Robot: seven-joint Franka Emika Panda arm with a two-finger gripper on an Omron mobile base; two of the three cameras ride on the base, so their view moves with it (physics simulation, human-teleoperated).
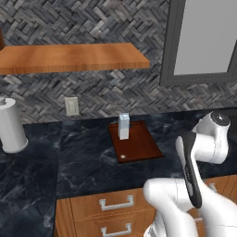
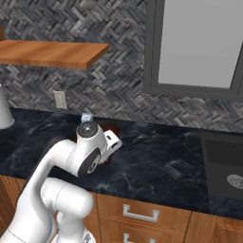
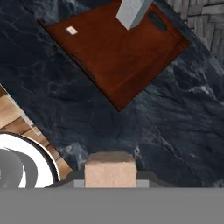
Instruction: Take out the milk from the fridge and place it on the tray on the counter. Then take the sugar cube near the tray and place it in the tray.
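One item is already sorted: the milk (image 1: pixel 123 126) is standing upright on the tray (image 1: pixel 141 147), toward the tray's back edge near the wall, which is leaving most of the brown board free for the second item. So I'm judging I'm well into the second half of the job now.

I'm holding the sugar cube (image 3: pixel 110 172) in my tool (image 3: pixel 110 177), which is pinched closed around it, with the beige block sitting right between the tips in the hand view. It's hanging over bare black bench (image 3: pixel 175 131), just off the tray's nearest corner and not over the board yet.

I'm looking down at the tray from above and at an angle, so the board is sitting tilted ahead of the cube. That little white block (image 3: pixel 71 30) on the tray looks like another sugar cube, but I'm ignoring it.

Next I'm probably carrying the cube over the open part of the tray, staying away from the milk so I'm not knocking the carton over, then lowering before letting go.
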